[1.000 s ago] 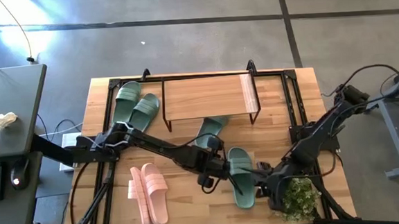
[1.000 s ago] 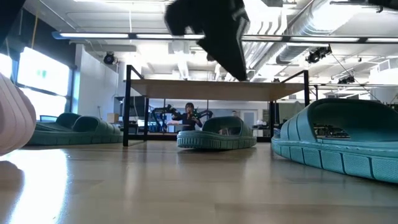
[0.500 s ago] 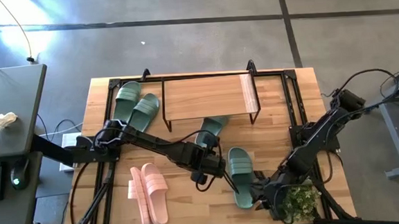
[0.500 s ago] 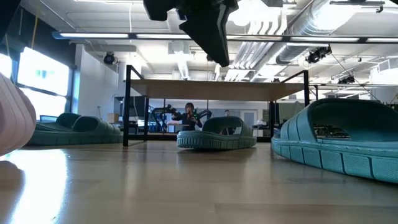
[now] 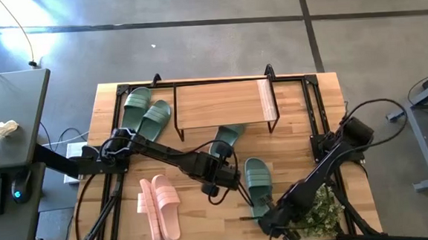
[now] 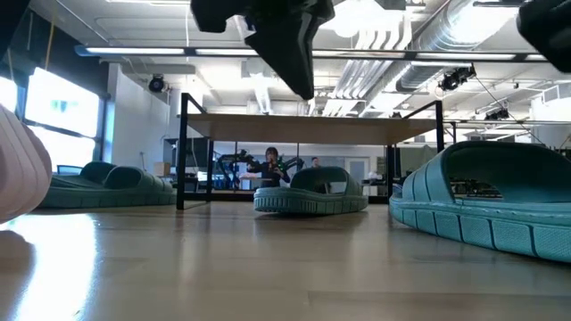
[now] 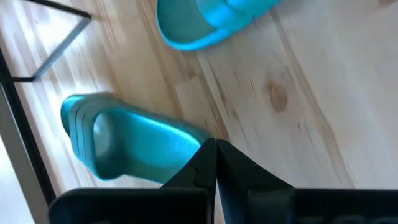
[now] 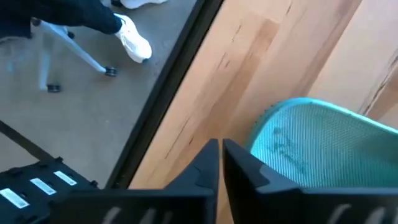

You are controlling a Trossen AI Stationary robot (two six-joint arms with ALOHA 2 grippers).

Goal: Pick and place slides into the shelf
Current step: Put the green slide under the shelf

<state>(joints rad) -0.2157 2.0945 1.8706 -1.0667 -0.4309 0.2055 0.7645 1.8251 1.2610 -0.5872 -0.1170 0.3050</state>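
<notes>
Two grippers crowd one sage-green slide (image 5: 257,183) lying flat mid-table, well short of the shelf (image 5: 224,103). The left gripper (image 5: 229,180) hovers just beside its strap, fingers pressed together and holding nothing. The right gripper (image 5: 269,222) sits by the slide's near end at the table edge, fingers likewise together and empty. Another green slide (image 5: 226,139) lies half under the shelf. To do this well, probably one arm should back off, the other spread its fingers and pinch the strap squarely before lifting.
</notes>
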